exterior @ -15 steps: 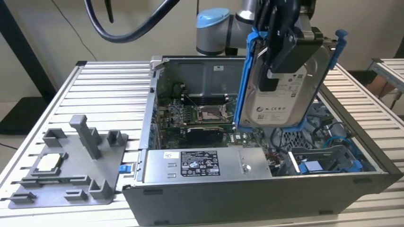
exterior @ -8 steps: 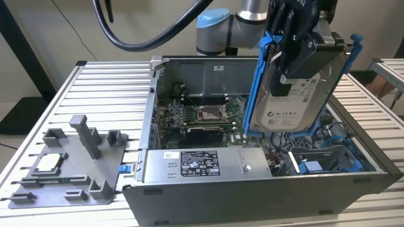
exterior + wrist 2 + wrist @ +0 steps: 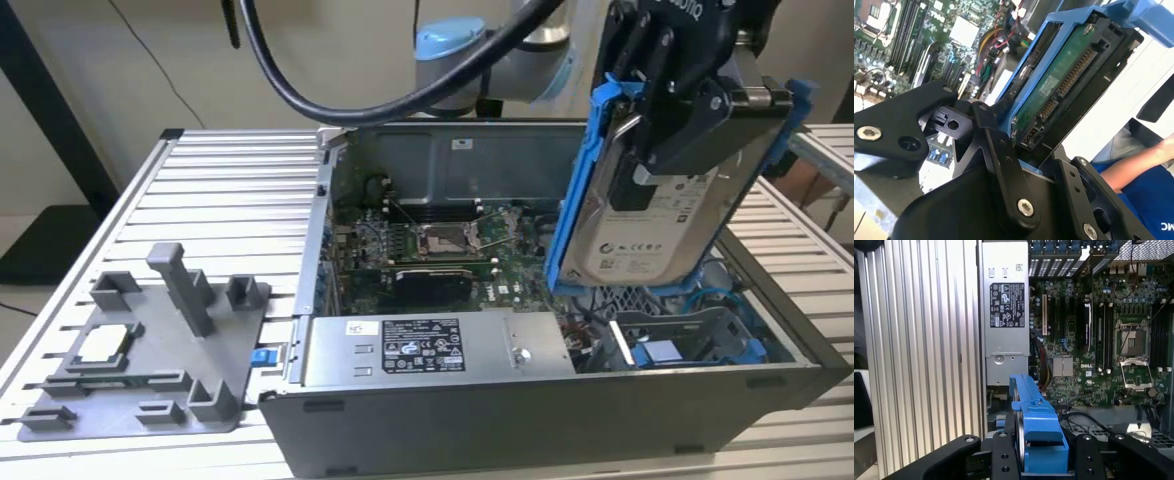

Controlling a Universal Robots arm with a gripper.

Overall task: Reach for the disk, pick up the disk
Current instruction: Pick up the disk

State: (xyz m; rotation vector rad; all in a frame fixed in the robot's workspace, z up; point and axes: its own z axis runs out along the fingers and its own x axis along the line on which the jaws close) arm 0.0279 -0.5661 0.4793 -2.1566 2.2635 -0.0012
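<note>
Exterior view, upper right: the gripper (image 3: 687, 110) hangs downward, pinching one disk (image 3: 654, 215) above one open computer case (image 3: 534, 420).

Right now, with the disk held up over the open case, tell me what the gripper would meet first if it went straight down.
Likely the dark grey drive cage in the case's corner: the gripper, jaws shut on the disk, hangs above it. Depth is uncertain.

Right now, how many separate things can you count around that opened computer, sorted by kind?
Computer case, open: 1
Hard disk in blue bracket, lifted above the case by the gripper: 1
Power supply box inside the case: 1
Grey plastic fixture on the table: 1
Small square chip on that fixture: 1
Total: 5
</note>
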